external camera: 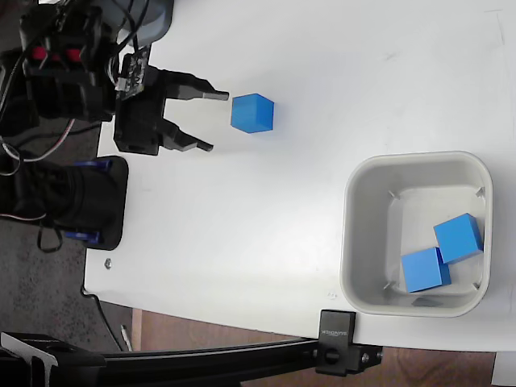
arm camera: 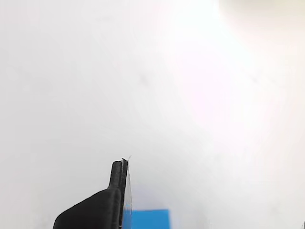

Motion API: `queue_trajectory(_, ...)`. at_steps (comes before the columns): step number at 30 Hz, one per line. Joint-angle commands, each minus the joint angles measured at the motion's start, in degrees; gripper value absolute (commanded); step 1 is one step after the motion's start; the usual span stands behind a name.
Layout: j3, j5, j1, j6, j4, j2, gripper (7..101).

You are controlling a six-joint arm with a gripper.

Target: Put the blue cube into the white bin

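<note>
In the fixed view a blue cube (external camera: pixel 252 112) rests on the white table at the upper middle. My gripper (external camera: pixel 210 121) is open just left of it, and the upper fingertip nearly reaches the cube's left face. Nothing is between the fingers. The white bin (external camera: pixel 364 179) stands at the right and holds two more blue cubes (external camera: pixel 458 237) (external camera: pixel 425 269). In the wrist view one black finger (arm camera: pixel 116 191) shows at the bottom, with the top of the blue cube (arm camera: pixel 149 219) just right of it. The bin does not show clearly in that view.
The arm's black base plate (external camera: pixel 95 201) and cables sit at the table's left edge. A black clamp (external camera: pixel 337 352) on a bar grips the table's front edge below the bin. White table surface (external camera: pixel 266 210) lies between the cube and the bin.
</note>
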Motion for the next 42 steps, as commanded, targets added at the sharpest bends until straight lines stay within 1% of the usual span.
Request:
queue_trajectory(1,0.3,1.1,-2.4,2.8,-4.5,0.3,98.1)
queue_trajectory(3,-0.5,1.4,-4.0,3.6,-5.1,-1.2,98.7)
queue_trajectory(5,-2.7,2.7,-5.5,4.5,-4.0,-3.4,98.7)
queue_trajectory(7,-3.5,2.7,-6.1,4.7,-4.0,-4.7,98.7)
queue_trajectory(11,-0.4,1.9,-6.0,5.4,-6.9,-5.7,98.9)
queue_trajectory(13,1.8,1.5,-5.8,5.0,-9.4,-5.3,98.9)
queue_trajectory(18,4.7,-1.0,-4.9,3.9,-12.7,-5.2,99.2)
queue_trajectory(22,5.9,-1.7,-4.9,3.9,-14.1,-5.5,99.7)
queue_trajectory(30,6.6,-3.4,-3.1,2.9,-16.0,-7.3,99.7)
queue_trajectory(42,9.6,-4.8,-3.0,3.5,-22.0,-9.8,99.5)
